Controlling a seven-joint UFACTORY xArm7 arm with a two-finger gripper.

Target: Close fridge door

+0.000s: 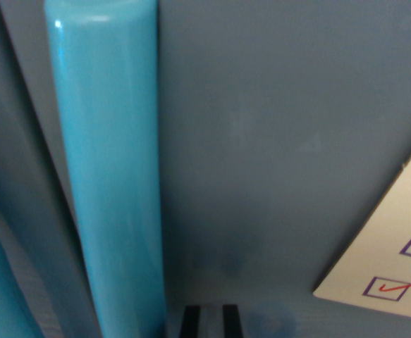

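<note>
I am facing the grey fridge door [275,141] at close range. Its turquoise handle [113,176] is standing upright at the wrist view's left. My gripper [210,322] is barely showing; jaw opening cannot be determined.

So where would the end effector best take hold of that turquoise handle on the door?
Mid-shaft on the turquoise handle, approached from the wrist view's right, fingers closing across it. It is a long smooth cylinder running upright along the grey door, so any height suits. Clearance behind it is unclear.
</note>
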